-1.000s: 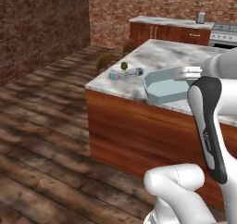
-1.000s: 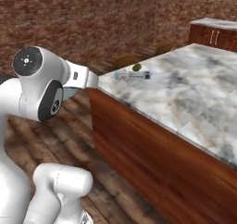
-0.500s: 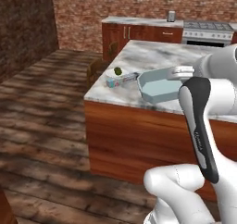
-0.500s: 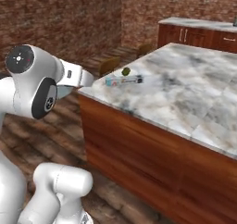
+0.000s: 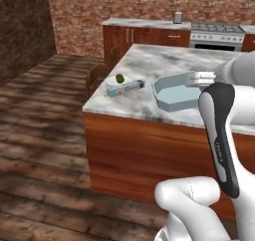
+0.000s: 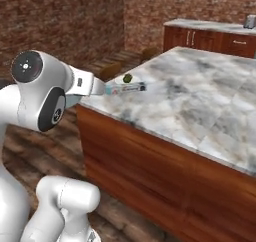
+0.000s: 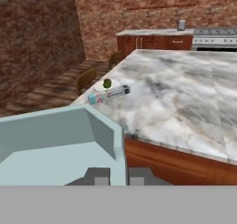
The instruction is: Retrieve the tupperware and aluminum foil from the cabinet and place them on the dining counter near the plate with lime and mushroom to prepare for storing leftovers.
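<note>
Pale-blue plastic, boxy and open-topped: the tupperware (image 7: 60, 144) sits pinched by its wall in the closed gripper (image 7: 118, 176), carried short of the marble counter (image 7: 185, 107). Farther along that counter, the foil box (image 7: 109, 94) already lies just beside the plate (image 7: 113, 85) holding a round lime (image 7: 107, 83). One placement remains, by the look of it.

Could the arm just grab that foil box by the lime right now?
Probably not. The gripper is shut on the tupperware, so it has no free grasp. The foil box lies on the marble counter beside the lime, with open counter around it.
</note>
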